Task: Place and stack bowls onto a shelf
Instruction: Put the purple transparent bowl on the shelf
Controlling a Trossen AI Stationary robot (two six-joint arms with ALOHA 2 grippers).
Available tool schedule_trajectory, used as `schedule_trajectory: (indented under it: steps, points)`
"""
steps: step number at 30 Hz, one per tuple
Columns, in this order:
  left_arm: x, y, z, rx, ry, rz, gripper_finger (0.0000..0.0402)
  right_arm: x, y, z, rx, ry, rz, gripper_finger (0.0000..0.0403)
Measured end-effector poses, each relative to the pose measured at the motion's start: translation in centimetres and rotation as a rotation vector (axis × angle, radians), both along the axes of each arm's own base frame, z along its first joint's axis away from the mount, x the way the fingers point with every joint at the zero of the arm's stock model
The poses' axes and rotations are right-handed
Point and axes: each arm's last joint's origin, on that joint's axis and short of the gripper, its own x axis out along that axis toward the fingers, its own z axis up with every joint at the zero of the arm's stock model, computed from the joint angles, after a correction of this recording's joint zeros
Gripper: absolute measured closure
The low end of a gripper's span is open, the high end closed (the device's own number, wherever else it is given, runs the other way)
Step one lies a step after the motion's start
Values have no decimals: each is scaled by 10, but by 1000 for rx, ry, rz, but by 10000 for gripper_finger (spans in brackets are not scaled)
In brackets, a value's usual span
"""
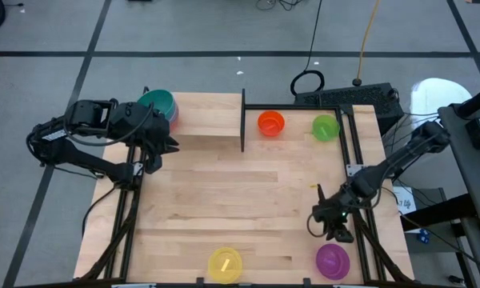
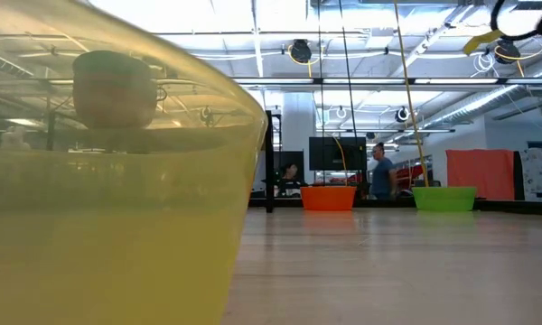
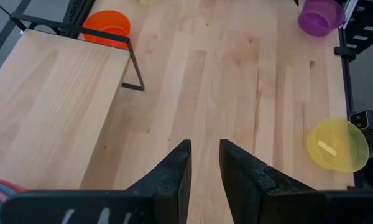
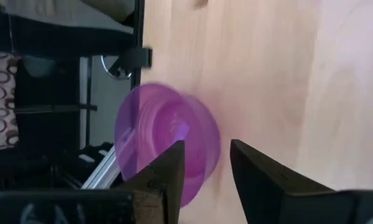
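A purple bowl stands on the table at the near right corner. My right gripper hangs just on its far side, open. In the right wrist view the purple bowl lies beyond the spread fingers; no touch shows. My left gripper waits open, high at the far left, by a stack of bowls with a teal bowl on top at the shelf's left end. An orange bowl and a green bowl stand right of the shelf's black upright. A yellow bowl stands at the near edge.
Black frame rails run along the table's right edge, close to the right arm and the purple bowl. The yellow bowl fills the low view's left half. People stand in the room behind the table. Bare wood lies in the table's middle.
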Motion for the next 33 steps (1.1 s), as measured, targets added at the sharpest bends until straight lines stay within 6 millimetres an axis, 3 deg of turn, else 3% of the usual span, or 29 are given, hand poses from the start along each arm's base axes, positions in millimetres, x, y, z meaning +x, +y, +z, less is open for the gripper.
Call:
schedule_trajectory:
  steps: [11,20,33]
  points:
    - [0,0,0,-5,0,6,314,-10,13,-18,-5,54,56,282]
    - [0,0,0,-6,-1,7,314,-5,18,-39,-96,100,3,282]
    - [0,0,0,-6,-1,7,314,9,30,-59,-92,92,5,286]
